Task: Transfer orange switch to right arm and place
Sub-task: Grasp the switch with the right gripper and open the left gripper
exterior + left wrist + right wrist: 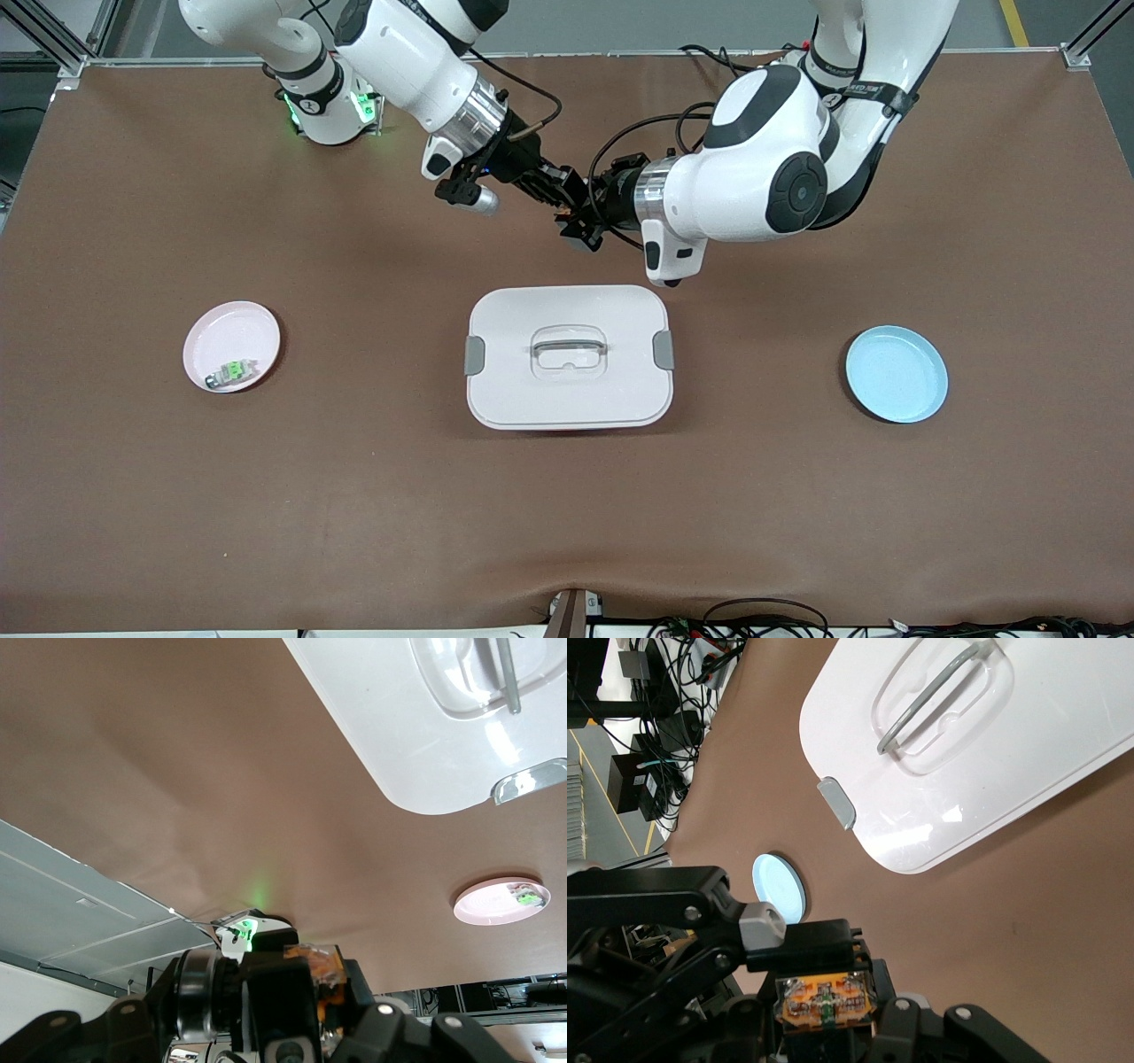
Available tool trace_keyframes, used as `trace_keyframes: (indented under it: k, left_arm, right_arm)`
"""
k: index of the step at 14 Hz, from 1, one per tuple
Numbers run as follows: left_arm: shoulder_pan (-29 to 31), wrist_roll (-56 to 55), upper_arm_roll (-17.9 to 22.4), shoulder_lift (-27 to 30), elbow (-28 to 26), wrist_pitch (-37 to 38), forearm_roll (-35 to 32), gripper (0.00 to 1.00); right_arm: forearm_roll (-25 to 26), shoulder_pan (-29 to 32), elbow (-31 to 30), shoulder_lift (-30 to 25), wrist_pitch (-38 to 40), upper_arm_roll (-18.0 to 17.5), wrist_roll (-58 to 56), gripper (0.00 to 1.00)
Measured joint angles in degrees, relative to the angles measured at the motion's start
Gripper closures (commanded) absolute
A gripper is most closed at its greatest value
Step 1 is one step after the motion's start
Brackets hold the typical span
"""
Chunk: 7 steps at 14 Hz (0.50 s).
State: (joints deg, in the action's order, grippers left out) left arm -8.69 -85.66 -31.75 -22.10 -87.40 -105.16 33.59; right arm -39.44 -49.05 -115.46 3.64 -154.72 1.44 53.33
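Handover step: above the lidded box [569, 356], left tool [585, 217] and right tool [560, 189] both seemingly clamp the orange switch [825, 1001]; next, left releases.

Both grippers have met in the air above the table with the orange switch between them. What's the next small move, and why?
Probably open the left gripper and back it off, but only once the right gripper has clearly shut on the orange switch. Both sit at the switch over bare table, above the white lidded box; which one grips isn't clear.
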Motion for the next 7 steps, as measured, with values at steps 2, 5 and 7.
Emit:
trace_keyframes:
  k: [2,5,7]
  left_arm:
    - [-0.1,0.0,0.0,0.0,0.1,0.0,0.0,0.00]
    - [-0.3,0.0,0.0,0.0,0.8,-0.1,-0.1,0.00]
    - [-0.3,0.0,0.0,0.0,1.4,-0.1,-0.2,0.00]
  right_arm:
    - [0.0,0.0,0.1,0.0,0.1,0.1,0.3,0.95]
    - [0.0,0.0,0.1,0.0,0.2,0.4,0.5,0.95]
    - [0.0,0.1,0.1,0.0,0.4,0.5,0.5,0.95]
